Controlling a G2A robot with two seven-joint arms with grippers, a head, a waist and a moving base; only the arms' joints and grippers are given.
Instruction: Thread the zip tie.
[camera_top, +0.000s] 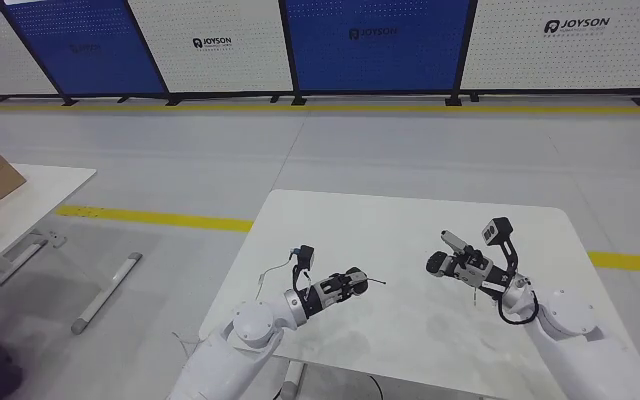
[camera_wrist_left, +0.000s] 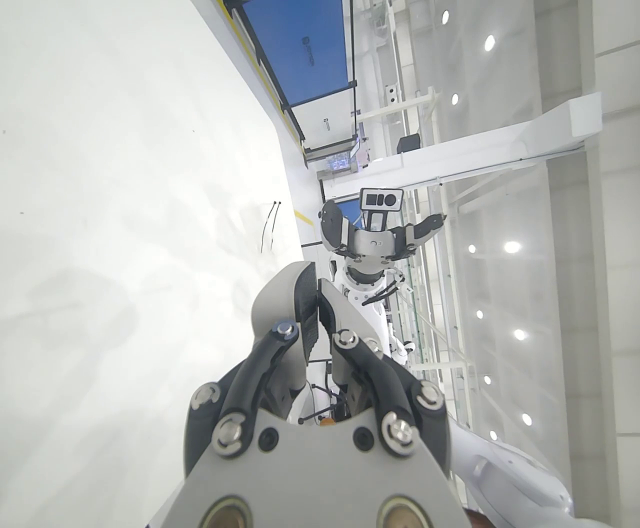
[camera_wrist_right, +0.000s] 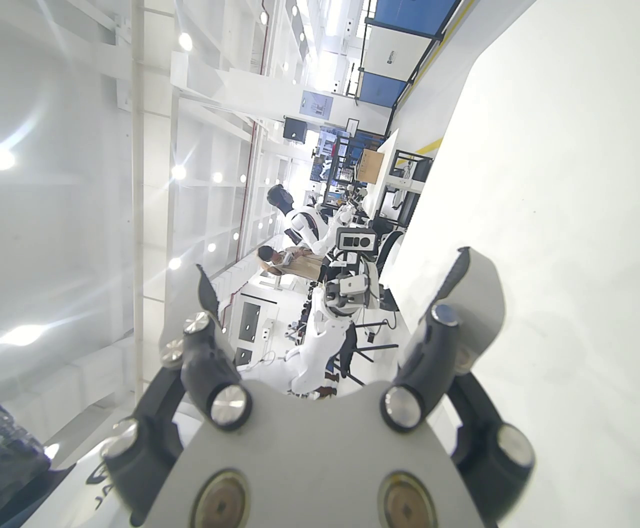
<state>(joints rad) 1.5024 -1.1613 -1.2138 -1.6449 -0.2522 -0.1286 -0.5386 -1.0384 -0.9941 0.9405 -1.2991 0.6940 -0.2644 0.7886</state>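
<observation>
The fingers of the left gripper (camera_wrist_left: 314, 280) press together on a thin black zip tie, those of the right gripper (camera_wrist_right: 332, 260) spread wide and empty, and two zip ties (camera_wrist_left: 269, 227) lie loose on the table (camera_wrist_left: 100, 200) just beyond the left fingertips, so threading seems not yet begun.

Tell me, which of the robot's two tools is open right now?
The right arm's tool: it is spread wide with nothing held in it. The left tool is shut, pinching what looks like a thin black zip tie.
</observation>
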